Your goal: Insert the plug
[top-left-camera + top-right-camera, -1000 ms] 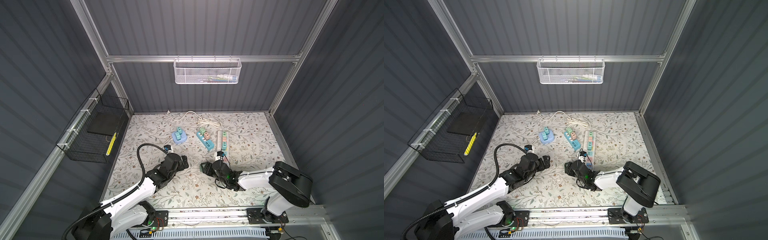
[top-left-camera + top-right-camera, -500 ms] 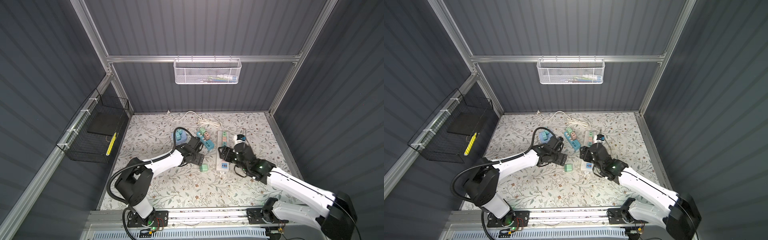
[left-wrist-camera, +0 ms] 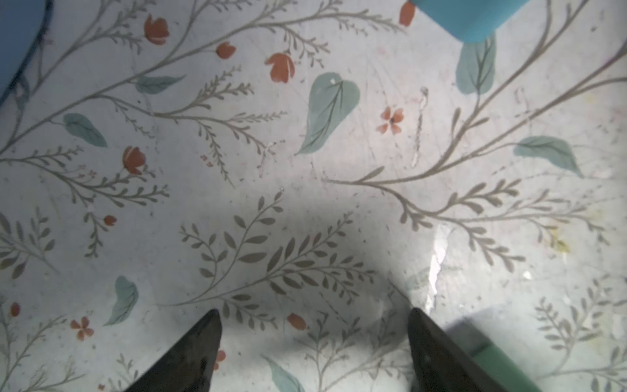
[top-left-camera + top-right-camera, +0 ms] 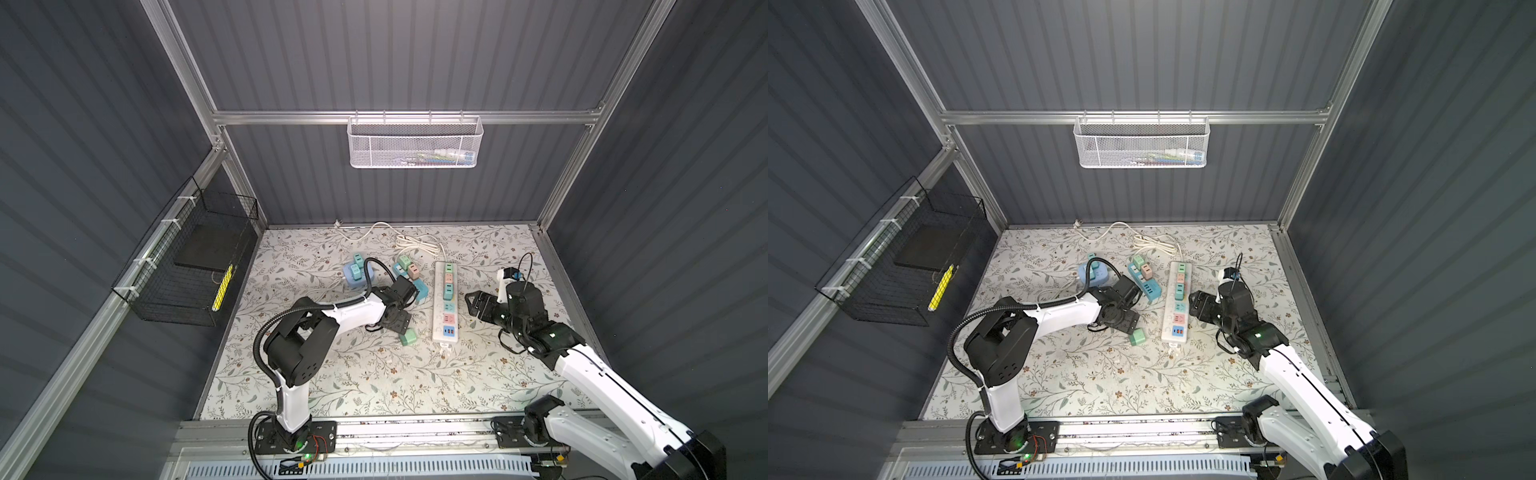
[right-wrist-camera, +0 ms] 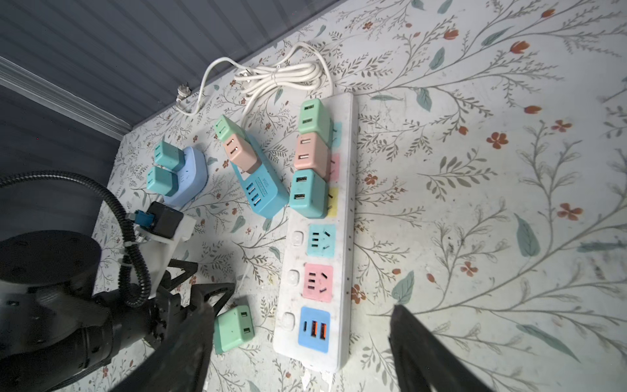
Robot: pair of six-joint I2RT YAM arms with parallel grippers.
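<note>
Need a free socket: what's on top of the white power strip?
On the long white power strip, a mint green cube adapter, a pink cube adapter and a teal cube adapter sit at the corded end, covering their sockets. Three coloured panels are bare.

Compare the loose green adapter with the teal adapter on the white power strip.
The loose green adapter lies unplugged on the table; the teal adapter sits plugged into the white power strip. The green adapter is pale mint, the teal adapter darker. Both are rounded cubes with two USB ports.
</note>
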